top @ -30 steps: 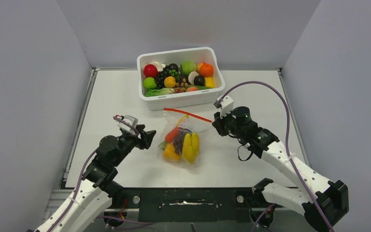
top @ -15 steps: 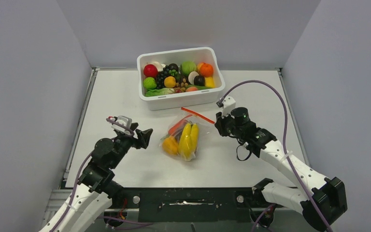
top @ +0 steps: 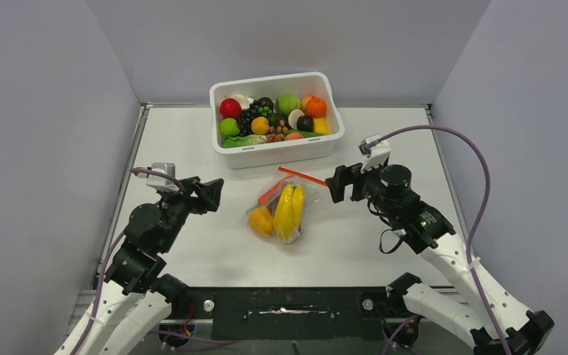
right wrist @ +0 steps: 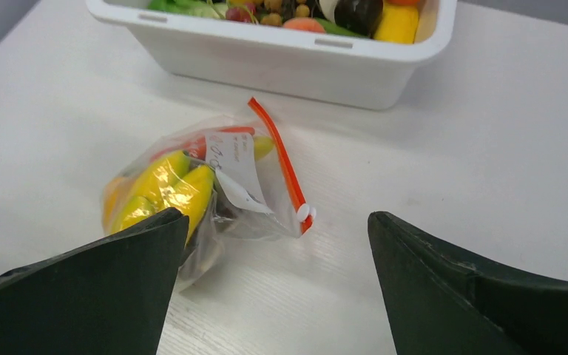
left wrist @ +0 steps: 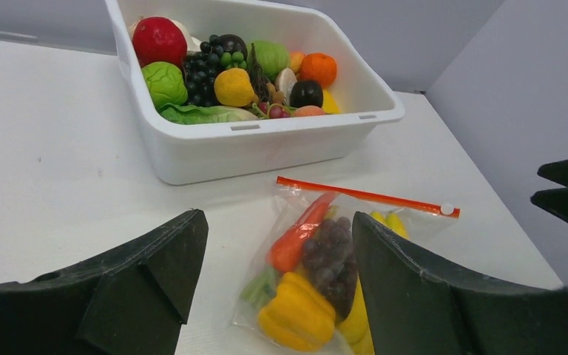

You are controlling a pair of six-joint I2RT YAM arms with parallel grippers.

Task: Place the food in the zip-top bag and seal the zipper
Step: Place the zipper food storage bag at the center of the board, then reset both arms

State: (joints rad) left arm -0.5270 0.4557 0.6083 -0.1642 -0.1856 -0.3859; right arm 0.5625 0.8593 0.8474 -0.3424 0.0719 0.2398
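- The left claw (top: 209, 195) stands wide open with nothing between its fingers. It hangs high above the worktop (top: 192, 148), to the left of the bag (top: 281, 214) and clear of it.
- The right claw (top: 345, 182) is also spread wide and empty. It sits on the bag's right side, near one end of the zipper (top: 302, 176) but not touching it.
- The clear bag lies flat in the middle of the worktop, between the two claws, with its mouth turned toward the far side.
- The orange-red zipper runs straight across that mouth, with a small white slider (left wrist: 448, 209) at one end. Whether the seal is fully pressed shut cannot be told.
- The food is inside the bag: a yellow banana bunch (top: 288, 211), an orange-yellow pepper (left wrist: 296, 314), dark grapes (left wrist: 329, 251) and a red-orange carrot-like piece (left wrist: 299, 233), all packed together.
- A white paper label (right wrist: 237, 166) shows on the side of the bag facing the right wrist camera.
- Just beyond the bag stands a white tub (top: 277, 154) full of other toy fruit and vegetables, close to the bag but apart from it.
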